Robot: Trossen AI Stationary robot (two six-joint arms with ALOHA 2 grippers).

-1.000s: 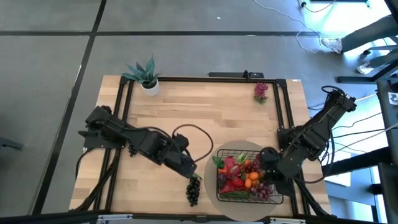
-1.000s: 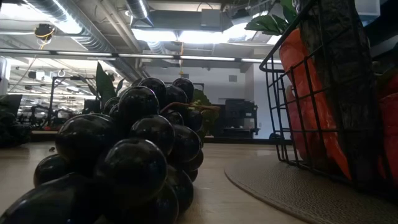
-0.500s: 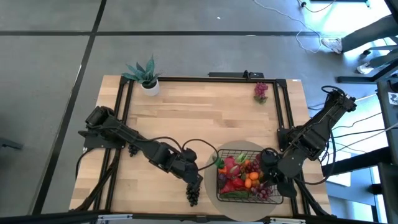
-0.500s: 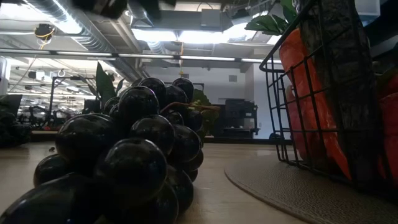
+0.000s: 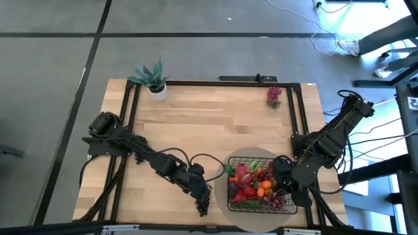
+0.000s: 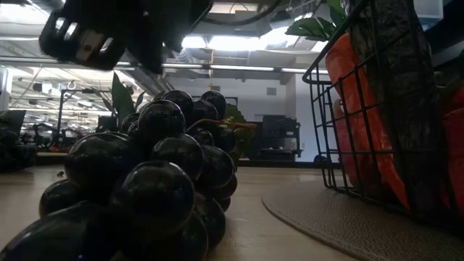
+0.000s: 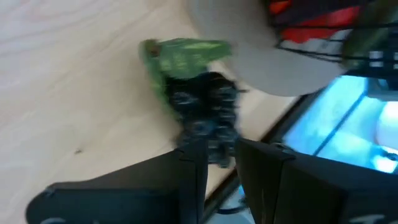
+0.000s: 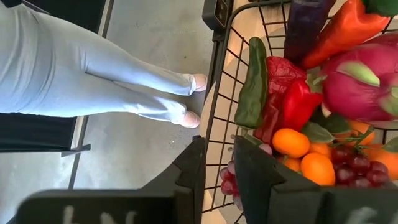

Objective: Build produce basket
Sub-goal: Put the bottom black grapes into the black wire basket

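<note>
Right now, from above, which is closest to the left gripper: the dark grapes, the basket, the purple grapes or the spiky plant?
From the left gripper:
1. Dark grapes, just beneath it at the front edge.
2. Basket, to its right, on the round mat.
3. Spiky plant, back left corner.
4. Purple grapes, back right.

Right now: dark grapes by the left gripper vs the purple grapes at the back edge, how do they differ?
Color: the dark grapes look near black; the purple grapes are pinkish purple.
Place: the dark grapes lie at the front edge beside the round mat; the purple grapes lie at the far right rear.
Attention: the left gripper is over the dark grapes; nothing is near the purple grapes.
Both lie outside the basket.
</note>
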